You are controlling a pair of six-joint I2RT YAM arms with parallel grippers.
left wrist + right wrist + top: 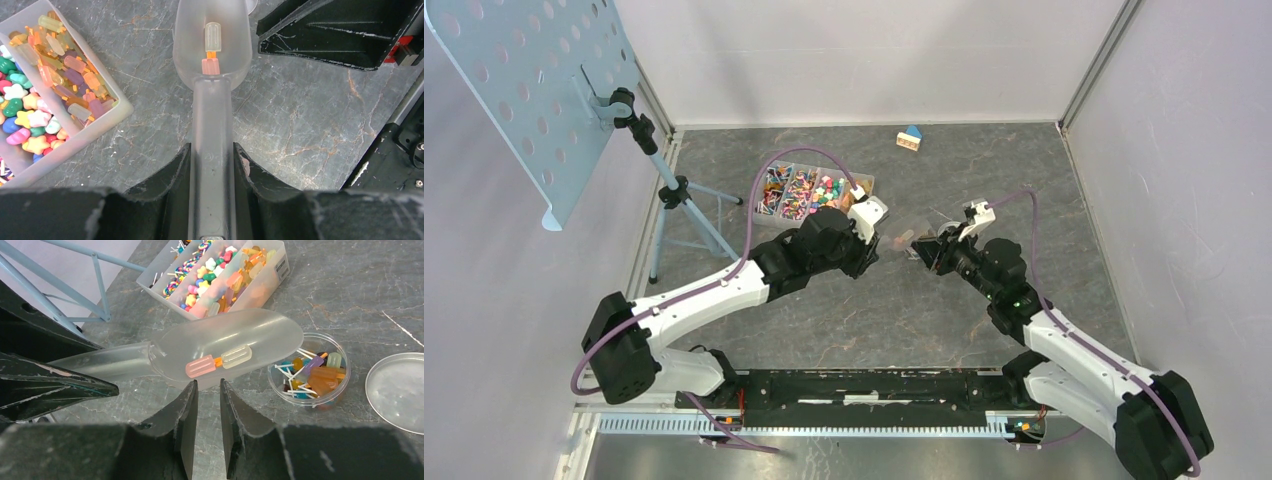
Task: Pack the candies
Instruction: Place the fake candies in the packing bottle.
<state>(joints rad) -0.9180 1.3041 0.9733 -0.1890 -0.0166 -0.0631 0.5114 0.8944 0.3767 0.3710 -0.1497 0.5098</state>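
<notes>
My left gripper (212, 150) is shut on the handle of a clear plastic scoop (212, 107); it also shows in the top view (872, 225). Two candies lie in the scoop's bowl, a pink one (201, 366) and a pale yellow one (236, 356). The bowl hangs just left of a small round clear dish (272, 382) holding several candies (320, 372). My right gripper (208, 387) is empty, its jaws a narrow gap apart, right below the scoop's bowl; in the top view it (921, 248) faces the left gripper.
A divided clear tray (809, 190) full of mixed candies stands behind the left gripper, and also shows in the left wrist view (112, 117). A round clear lid (397, 390) lies right of the dish. A toy house (910, 138) sits at the back. A perforated panel on a tripod (674, 200) stands left.
</notes>
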